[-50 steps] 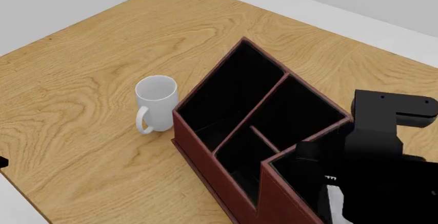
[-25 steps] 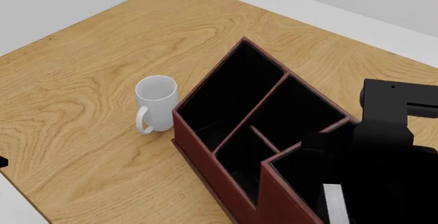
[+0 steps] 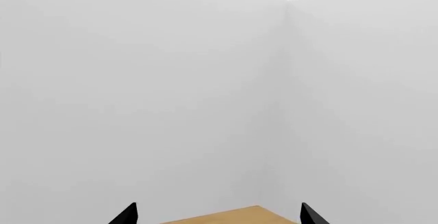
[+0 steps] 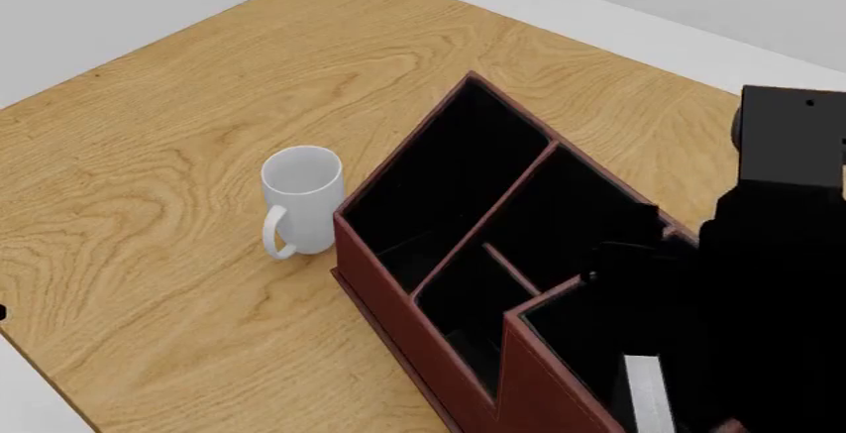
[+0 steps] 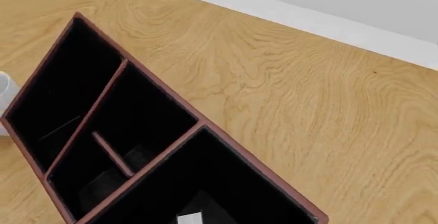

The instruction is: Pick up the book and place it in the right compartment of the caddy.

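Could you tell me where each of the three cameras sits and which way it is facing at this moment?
Left wrist view: on the left arm, facing blank white walls; only a sliver of table and two black fingertips show.
Head view: high, looking down on the caddy, white mug and the black right arm.
Right wrist view: above the caddy, looking into it; no robot parts show.
Shared: head and right wrist views both show the book's white page edges in the right compartment.

A bare simulated room is showing here: blank white walls (image 3: 171, 80) are enclosing a wooden table (image 4: 158, 156) carrying only a caddy (image 4: 396, 294) and white mug (image 4: 300, 200).
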Controlling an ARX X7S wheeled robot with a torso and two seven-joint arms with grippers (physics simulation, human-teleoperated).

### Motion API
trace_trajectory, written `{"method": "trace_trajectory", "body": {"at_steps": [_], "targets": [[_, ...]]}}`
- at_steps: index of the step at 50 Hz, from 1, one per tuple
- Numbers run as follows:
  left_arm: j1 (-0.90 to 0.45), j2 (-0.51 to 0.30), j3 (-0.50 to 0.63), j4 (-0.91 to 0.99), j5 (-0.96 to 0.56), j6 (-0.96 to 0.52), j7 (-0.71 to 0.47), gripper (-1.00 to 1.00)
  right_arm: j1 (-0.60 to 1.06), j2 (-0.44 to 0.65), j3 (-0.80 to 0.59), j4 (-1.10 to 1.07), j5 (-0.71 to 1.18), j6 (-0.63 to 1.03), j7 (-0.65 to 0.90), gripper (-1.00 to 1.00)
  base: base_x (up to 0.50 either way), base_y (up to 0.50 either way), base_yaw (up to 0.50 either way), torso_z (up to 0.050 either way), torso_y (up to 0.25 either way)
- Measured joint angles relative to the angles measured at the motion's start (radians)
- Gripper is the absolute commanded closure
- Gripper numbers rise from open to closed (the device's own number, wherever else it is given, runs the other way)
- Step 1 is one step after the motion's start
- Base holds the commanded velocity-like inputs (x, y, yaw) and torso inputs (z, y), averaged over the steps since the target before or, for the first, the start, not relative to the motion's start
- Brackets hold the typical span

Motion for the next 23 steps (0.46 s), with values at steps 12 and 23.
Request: {"method": "trace_trajectory", "body": {"at_steps": [12,23], "targets": [[0.000,-0.003,-0.003,0.000,-0.006,0.001,-0.002,-1.00,0.037,0.004,0.018,-0.048,0.008,-0.003,0.022,-1.00,0.00,0.00,0.00,0.000,0.000],[0.000,-0.004,-0.003,0.001,-0.007,0.002,-0.004,-1.00,0.062,-0.009,0.028,-0.092,-0.050,-0.014,-0.021,-1.00,0.00,0.00,0.00,0.000,0.000]]}}
